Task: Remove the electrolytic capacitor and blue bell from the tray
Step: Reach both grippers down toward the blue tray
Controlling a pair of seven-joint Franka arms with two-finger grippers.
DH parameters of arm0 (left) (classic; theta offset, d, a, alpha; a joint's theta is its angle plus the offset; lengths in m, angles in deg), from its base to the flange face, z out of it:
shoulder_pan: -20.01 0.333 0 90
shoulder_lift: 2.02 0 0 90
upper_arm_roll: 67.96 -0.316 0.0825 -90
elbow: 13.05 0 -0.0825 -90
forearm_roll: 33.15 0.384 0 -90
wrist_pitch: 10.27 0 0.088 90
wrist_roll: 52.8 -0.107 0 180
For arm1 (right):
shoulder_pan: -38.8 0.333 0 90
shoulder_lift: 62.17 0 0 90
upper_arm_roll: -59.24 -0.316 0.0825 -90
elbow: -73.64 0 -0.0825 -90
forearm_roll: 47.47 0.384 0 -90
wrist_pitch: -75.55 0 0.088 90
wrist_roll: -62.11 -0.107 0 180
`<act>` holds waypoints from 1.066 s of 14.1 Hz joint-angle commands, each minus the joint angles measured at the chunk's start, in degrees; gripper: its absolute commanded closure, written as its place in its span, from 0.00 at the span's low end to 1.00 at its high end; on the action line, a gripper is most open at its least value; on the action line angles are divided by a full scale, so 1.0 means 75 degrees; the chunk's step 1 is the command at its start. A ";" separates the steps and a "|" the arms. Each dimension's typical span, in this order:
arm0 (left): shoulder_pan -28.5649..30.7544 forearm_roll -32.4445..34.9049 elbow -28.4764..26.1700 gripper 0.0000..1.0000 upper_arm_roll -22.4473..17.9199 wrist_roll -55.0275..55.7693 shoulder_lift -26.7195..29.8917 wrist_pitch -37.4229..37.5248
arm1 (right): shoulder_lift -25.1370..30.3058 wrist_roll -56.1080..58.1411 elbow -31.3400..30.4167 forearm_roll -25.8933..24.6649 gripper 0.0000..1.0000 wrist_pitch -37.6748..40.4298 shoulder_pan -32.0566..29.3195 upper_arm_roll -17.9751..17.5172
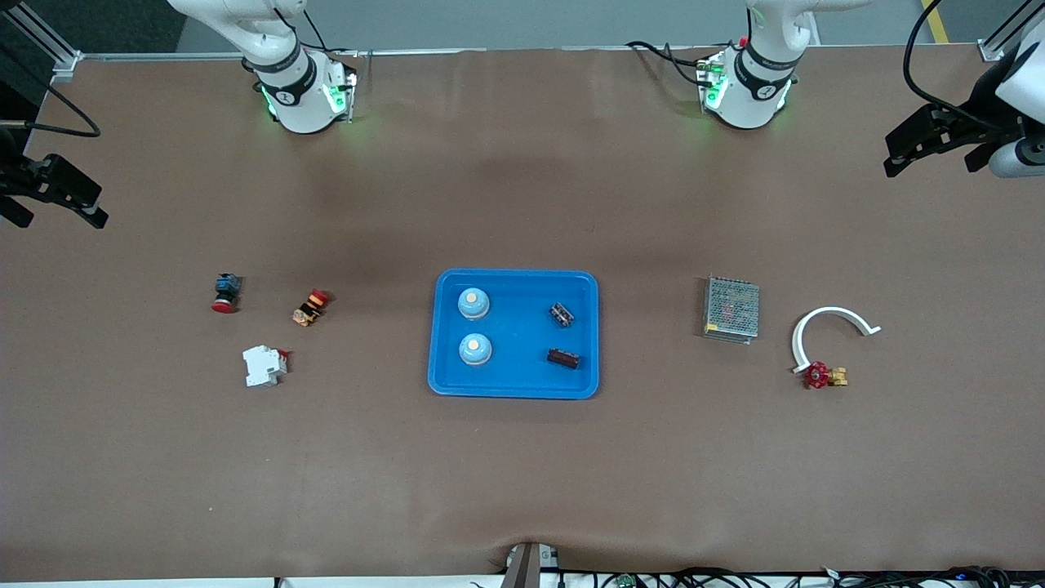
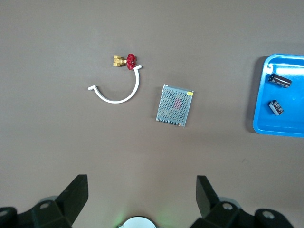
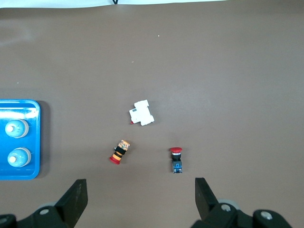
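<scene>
A blue tray [image 1: 516, 371] lies in the middle of the table. In it are two pale blue bells [image 1: 473, 303] [image 1: 475, 349] at the right arm's end and two dark capacitors [image 1: 561, 314] [image 1: 563, 358] at the left arm's end. My left gripper [image 1: 931, 163] is open and empty, up over the table's left-arm end. Its wrist view [image 2: 141, 187] shows the tray's edge [image 2: 280, 129] and both capacitors [image 2: 279, 80] [image 2: 276, 107]. My right gripper [image 1: 57, 216] is open and empty over the right-arm end. Its wrist view [image 3: 140, 190] shows the tray [image 3: 19, 175] and both bells [image 3: 15, 128] [image 3: 19, 156].
Toward the left arm's end lie a metal mesh power supply [image 1: 731, 309], a white curved clip [image 1: 829, 320] and a red-handled brass valve [image 1: 824, 376]. Toward the right arm's end lie a red push button [image 1: 226, 292], an orange-and-red switch [image 1: 310, 307] and a white circuit breaker [image 1: 264, 365].
</scene>
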 commanded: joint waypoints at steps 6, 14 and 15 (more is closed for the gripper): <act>-0.0053 0.0148 0.0081 0.00 0.0099 -0.0019 -0.0062 0.0128 | -0.0020 -0.0105 0.0189 0.0050 0.00 0.0147 -0.0030 -0.0094; -0.1070 0.0148 -0.0025 0.00 0.1049 0.2554 -0.1677 -0.0608 | -0.0417 -0.2270 0.0213 0.0132 0.00 0.0171 0.1901 -0.0118; -0.1386 0.0148 -0.0025 0.00 0.1049 0.3104 -0.1981 -0.0772 | -0.0580 -0.2458 0.0213 0.0155 0.00 0.0055 0.2124 -0.0118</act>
